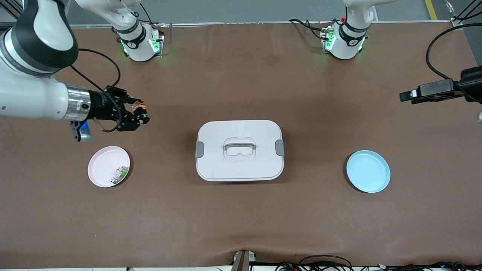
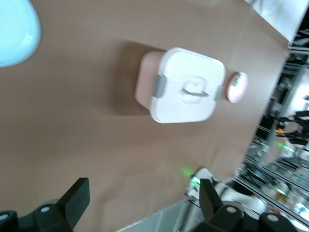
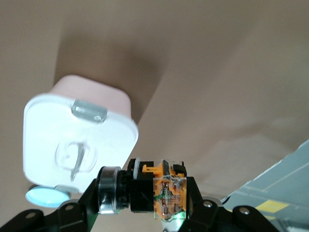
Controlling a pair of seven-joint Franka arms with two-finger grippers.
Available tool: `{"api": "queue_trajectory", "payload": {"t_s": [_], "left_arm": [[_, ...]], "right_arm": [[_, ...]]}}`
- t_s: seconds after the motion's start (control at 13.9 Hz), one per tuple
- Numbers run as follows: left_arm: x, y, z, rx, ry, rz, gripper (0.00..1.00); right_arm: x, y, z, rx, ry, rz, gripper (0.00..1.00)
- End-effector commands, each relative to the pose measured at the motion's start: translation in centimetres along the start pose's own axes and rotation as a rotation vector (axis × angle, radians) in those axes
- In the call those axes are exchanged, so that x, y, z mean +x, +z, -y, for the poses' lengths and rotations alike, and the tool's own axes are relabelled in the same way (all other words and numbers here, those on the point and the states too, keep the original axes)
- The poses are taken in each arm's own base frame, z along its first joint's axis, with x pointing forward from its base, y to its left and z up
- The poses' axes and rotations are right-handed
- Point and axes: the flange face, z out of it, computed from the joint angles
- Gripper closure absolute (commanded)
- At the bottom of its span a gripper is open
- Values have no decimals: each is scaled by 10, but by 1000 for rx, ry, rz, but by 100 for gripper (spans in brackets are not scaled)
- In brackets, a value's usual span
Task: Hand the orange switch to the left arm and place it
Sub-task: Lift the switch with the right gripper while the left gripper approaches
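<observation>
No brand name, label or writing is legible to me on any item in view.

Right arm (image 1: 34, 94): enters from the upper left of the front frame and reaches across horizontally, wrist tilted steeply down. Right gripper (image 1: 141, 113) hangs in the air at mid-left of the frame, over bare worktop (image 1: 241, 226), above the pink plate (image 1: 101, 165) as the frame runs. It is clenched on the orange switch (image 1: 138, 109). In the right wrist view I see the switch (image 3: 161, 191) lying crosswise between the fingers (image 3: 193, 198), its clear-and-orange body at one end and a round metal-rimmed cap at the other.

Left arm (image 1: 472, 81): only its end shows, at the right edge of the front frame, held tilted downward over the worktop. Left gripper (image 1: 408, 96) points toward frame centre. I note it released, holding nothing; the left wrist view shows both black fingers (image 2: 75, 198) spread wide at the bottom of that frame.

The box (image 1: 239, 149) sits at frame centre, lid on, grey clasps at both ends, handle recessed.

Pink plate lies lower left of the box and holds a small green-and-white component (image 1: 118, 175). The blue plate (image 1: 368, 171) lies lower right of the box.
</observation>
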Motion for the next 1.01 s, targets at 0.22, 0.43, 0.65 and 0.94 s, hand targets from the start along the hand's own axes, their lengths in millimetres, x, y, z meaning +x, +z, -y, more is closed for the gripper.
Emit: {"api": "queue_trajectory", "payload": {"t_s": [0.22,0.43,0.65,0.94], "left_arm": [[-7,109,-45,-75,11,-62,0],[-7,157,-63,-111,-23,-89,0],[-17,207,-86,-132,-35,-114,0],[-33,267,-130,-169,-122,-188,0]], "right_arm": [[-46,-24,16,78,86,48,100],[-66,-23,19,78,111,43,100],[-85,-8,25,79,135,27,100],[-98,1,30,94,154,23,100]]}}
